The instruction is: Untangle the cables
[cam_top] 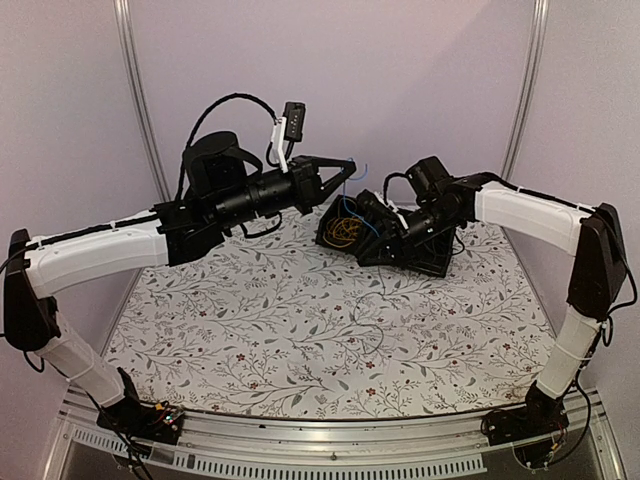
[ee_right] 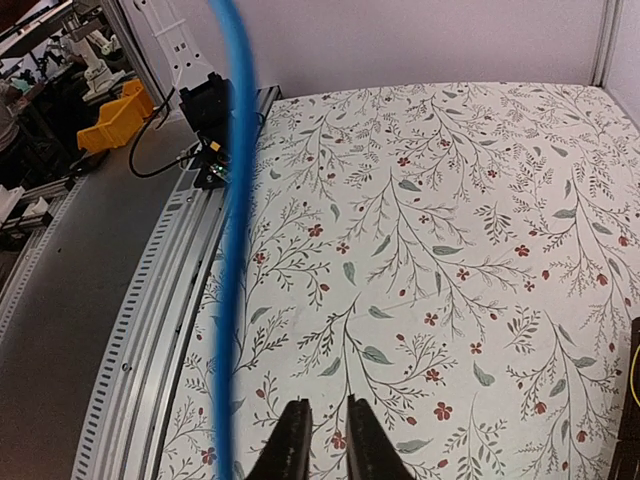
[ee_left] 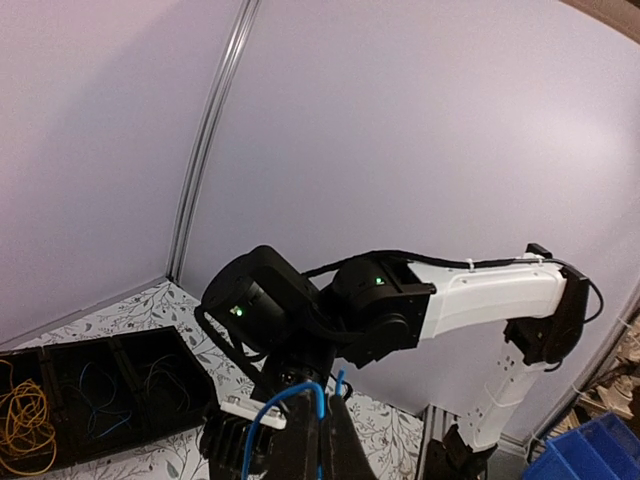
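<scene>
Blue cable (ee_right: 232,250): thin, gently curved | orange cable (ee_left: 25,425): looped in tray (ee_left: 125,385)

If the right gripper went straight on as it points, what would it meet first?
Probably the floral table cover; the right gripper points down at it. The blue cable passes beside that line, depth unclear.

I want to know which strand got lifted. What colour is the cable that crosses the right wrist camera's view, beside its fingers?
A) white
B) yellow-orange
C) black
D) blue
D: a blue cable runs from top to bottom of the right wrist view. It passes just left of the right gripper, not between its jaws, with the floral tablecloth behind it.
</scene>
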